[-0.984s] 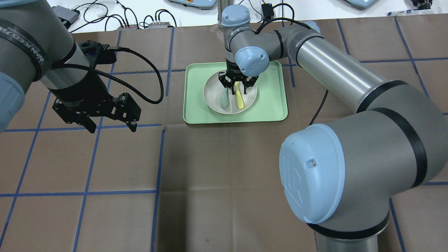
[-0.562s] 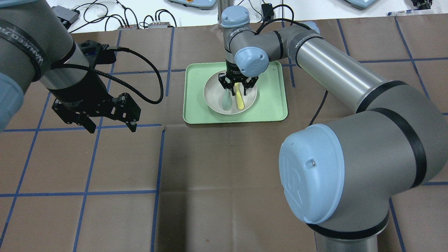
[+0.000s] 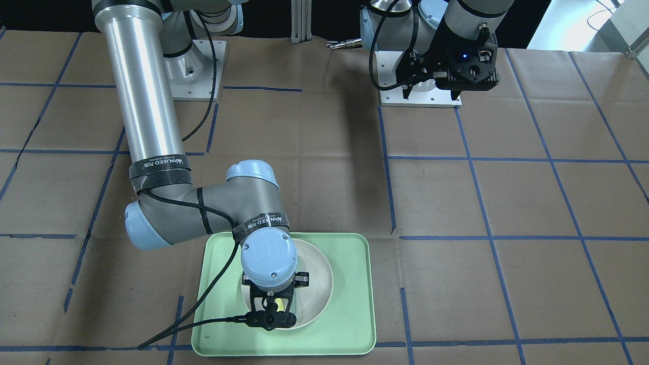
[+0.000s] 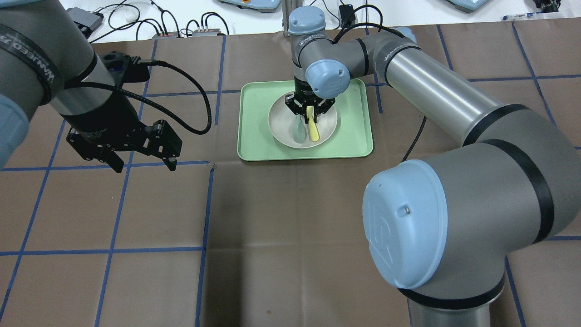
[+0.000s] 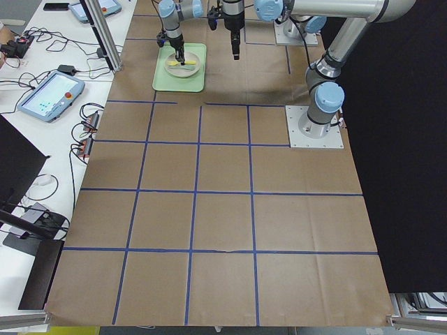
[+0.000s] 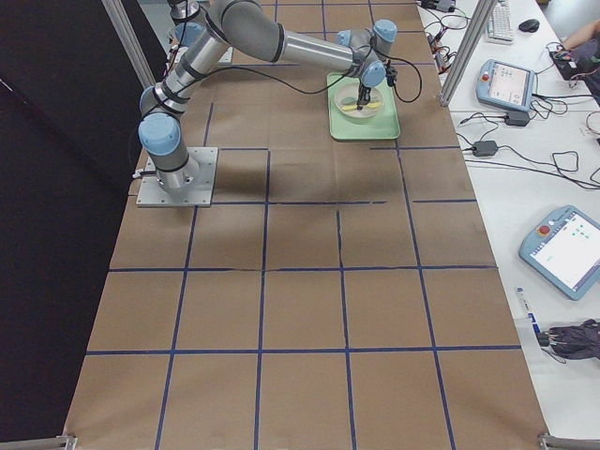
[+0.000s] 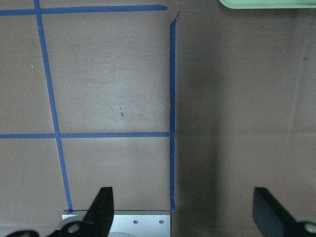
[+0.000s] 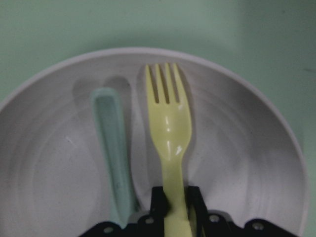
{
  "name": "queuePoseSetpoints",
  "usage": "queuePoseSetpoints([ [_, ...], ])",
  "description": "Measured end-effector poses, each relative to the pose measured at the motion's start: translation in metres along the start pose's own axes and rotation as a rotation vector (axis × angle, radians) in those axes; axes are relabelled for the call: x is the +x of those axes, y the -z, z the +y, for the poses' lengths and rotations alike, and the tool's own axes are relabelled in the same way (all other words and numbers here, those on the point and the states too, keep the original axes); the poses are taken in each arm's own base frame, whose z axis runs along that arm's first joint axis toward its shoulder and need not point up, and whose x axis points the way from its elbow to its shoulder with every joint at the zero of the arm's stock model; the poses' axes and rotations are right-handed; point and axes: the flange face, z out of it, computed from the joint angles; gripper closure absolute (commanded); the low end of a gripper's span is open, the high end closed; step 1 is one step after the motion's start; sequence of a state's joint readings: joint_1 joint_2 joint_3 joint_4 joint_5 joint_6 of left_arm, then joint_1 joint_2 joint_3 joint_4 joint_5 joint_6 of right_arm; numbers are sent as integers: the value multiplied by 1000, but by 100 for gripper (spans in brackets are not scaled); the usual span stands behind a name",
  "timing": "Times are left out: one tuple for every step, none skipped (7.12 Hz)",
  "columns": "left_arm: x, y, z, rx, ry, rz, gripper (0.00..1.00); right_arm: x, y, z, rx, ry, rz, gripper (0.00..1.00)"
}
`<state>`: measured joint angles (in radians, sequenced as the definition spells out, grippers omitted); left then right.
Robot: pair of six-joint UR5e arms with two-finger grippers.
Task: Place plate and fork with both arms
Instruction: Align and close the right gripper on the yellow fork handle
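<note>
While the right pincer (image 8: 175,200) is closed on the handle of the pale-yellow fork (image 8: 168,123), the fork points its tines out over the off-white plate (image 8: 237,148). The plate sits in the middle of the mint-green tray (image 4: 354,136). Just beside the fork, on the plate, lies a grey-green spoon (image 8: 113,148). The two are parallel and do not touch. Whether the tines touch the plate, I cannot tell.

The left pincer (image 4: 145,165) hangs above the brown bench (image 4: 290,227), well apart from the tray, on the robot's left of it. Its fingers (image 7: 101,207) stand wide apart and hold nothing. A black cable (image 4: 199,104) loops from this arm toward the tray, but it does not reach it.

In the front-facing view the blue joint cap (image 3: 268,258) of the right arm covers most of the plate, and only a small yellow piece of the fork shows under it. In the left wrist view the tray is cut off, only a green strip at the top edge. In both side views the tray and the things in it are too small to read.

I count one tray, one plate, one fork, one spoon and two arms. Beyond the tray's far edge, off the bench, cables (image 4: 168,20) lie on a white surface.
</note>
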<state>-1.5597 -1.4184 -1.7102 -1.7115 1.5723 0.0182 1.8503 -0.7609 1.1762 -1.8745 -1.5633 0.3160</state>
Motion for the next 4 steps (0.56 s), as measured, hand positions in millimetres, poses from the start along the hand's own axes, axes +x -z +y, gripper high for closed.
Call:
queuePoseSetpoints([
  [0, 0, 0, 0, 1, 0, 0, 0, 0, 0, 1, -1, 0, 96],
  [0, 0, 0, -1, 2, 0, 0, 0, 1, -1, 2, -2, -1, 98],
  [0, 0, 0, -1, 2, 0, 0, -1, 1, -1, 3, -3, -1, 100],
  [0, -1, 0, -2, 2, 0, 0, -1, 1, -1, 4, -4, -2, 100],
])
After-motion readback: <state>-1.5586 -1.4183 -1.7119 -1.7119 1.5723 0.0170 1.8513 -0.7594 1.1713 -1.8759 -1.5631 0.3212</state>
